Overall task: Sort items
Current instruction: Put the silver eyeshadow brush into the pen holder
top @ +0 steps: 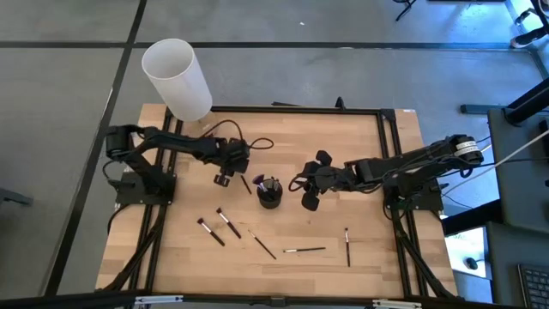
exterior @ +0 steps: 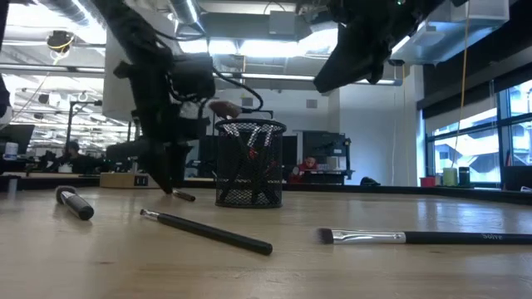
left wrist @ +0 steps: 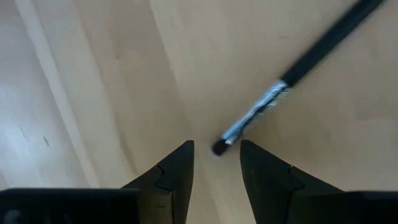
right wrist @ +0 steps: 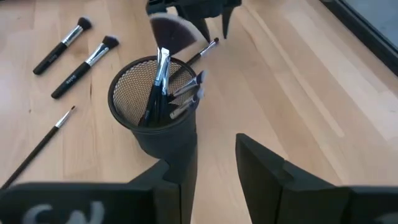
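Note:
A thin makeup brush (left wrist: pixel 292 68) with a dark handle and silver ferrule lies flat on the wooden table, just left of the black mesh cup (top: pixel 269 194). My left gripper (left wrist: pixel 216 145) points down over it, open, one finger on either side of its small dark bristle tip (left wrist: pixel 218 148); I see no touch. The cup (right wrist: pixel 155 118) stands upright and holds several brushes. My right gripper (right wrist: pixel 205 155) is open, raised just right of the cup (exterior: pixel 249 163). Several more brushes lie flat nearer the table's near edge, among them one (top: pixel 210 232) and another (top: pixel 347 246).
A tall white cylinder (top: pixel 177 77) stands at the table's far left corner. A black frame (top: pixel 300 109) runs round the tabletop. Bare wood shows on the far half of the table and at the near right. Two long brushes (exterior: pixel 208 231) (exterior: pixel 416 237) lie close to the low camera.

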Motion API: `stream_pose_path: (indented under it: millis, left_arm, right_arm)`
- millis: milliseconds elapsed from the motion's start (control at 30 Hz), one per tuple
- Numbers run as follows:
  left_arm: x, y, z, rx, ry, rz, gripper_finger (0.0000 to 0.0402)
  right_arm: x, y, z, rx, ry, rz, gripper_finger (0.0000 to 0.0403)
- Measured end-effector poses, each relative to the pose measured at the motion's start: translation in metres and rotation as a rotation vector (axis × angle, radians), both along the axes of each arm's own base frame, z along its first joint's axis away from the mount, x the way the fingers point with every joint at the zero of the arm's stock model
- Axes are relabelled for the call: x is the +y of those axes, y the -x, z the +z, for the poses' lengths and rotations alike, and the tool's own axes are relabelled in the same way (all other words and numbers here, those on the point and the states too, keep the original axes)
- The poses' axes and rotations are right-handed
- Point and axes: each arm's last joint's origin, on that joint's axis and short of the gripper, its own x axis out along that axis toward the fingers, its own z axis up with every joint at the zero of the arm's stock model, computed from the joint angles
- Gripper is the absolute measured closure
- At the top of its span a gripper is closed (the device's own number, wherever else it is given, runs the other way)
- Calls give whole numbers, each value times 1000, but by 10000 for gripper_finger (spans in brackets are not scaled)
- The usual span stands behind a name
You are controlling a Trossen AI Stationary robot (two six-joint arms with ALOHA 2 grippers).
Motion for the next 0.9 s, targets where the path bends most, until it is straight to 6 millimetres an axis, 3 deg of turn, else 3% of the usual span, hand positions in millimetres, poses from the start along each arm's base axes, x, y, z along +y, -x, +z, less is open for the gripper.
stream_pose_path:
  millis: [300,633,900]
  left_arm:
    - [11,-3,-8,61,62,-83,287]
    - [8,-3,-11,79,93,-103,392]
    - [-5,-3,-8,116,38,-75,398]
  right_arm:
    - [0,0,0,5,14,12,293]
    - [0,0,0,4,14,12,292]
    - [0,0,0,3,15,11,292]
